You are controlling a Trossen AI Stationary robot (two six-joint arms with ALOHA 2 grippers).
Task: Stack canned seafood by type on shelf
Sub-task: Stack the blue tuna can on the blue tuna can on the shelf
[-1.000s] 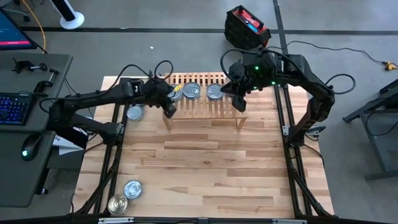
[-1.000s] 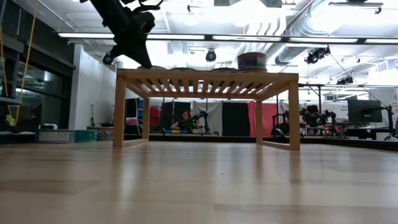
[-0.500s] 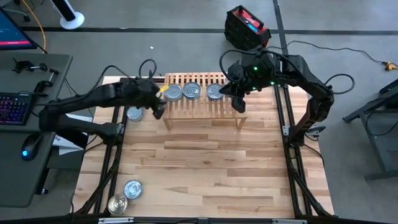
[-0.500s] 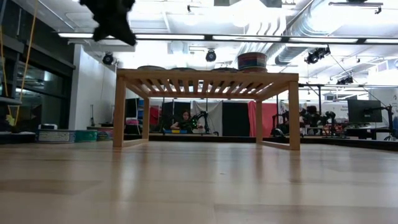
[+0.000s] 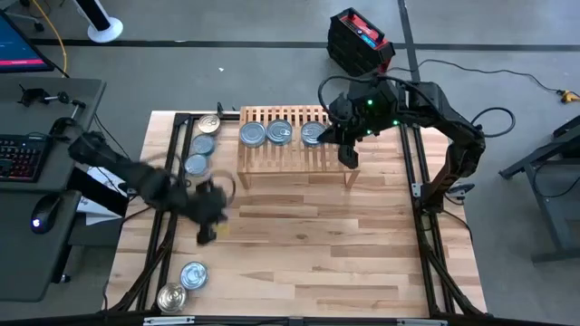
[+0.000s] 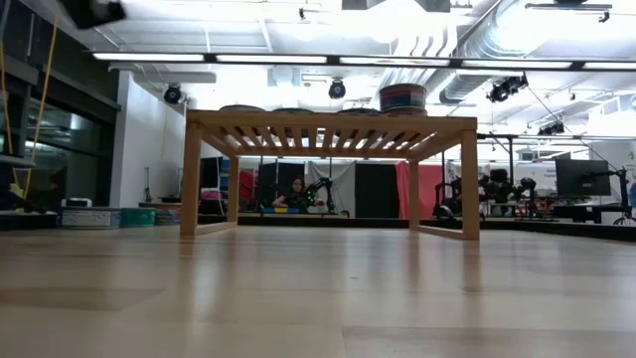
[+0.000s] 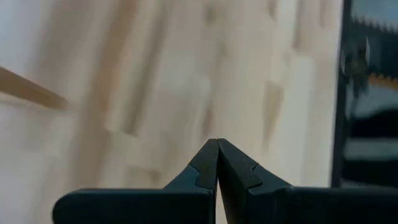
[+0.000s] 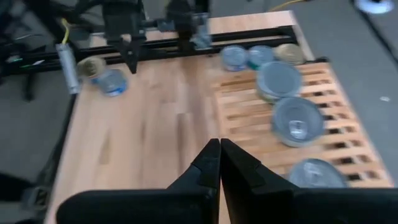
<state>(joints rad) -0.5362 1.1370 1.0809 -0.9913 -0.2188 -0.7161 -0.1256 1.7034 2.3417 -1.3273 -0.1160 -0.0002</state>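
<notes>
The shelf (image 5: 294,156) stands at the table's far side. Three tins of canned seafood (image 5: 279,132) sit in a row along its far edge, and at least one more at its right end, which looks like a stack in the low view. Three more tins (image 5: 204,144) lie on the table left of the shelf, and two (image 5: 193,274) near the front left corner. My left gripper (image 5: 205,234) is shut and empty over bare tabletop left of centre (image 7: 217,146). My right gripper (image 5: 349,158) hovers shut and empty above the shelf's right end (image 8: 220,146).
Black rails (image 5: 168,226) run along the table's left and right edges. Bare wood stretches between the shelf and the table's near edge (image 5: 308,244). A black box (image 5: 360,41) lies on the floor behind the table, and a desk with a keyboard (image 5: 23,154) stands to the left.
My left gripper has swung quickly from the shelf's left end toward the table's near left, rolling as it went, and now shows blurred over open wood. The tins on the shelf have stayed in place. My right arm has kept still.
</notes>
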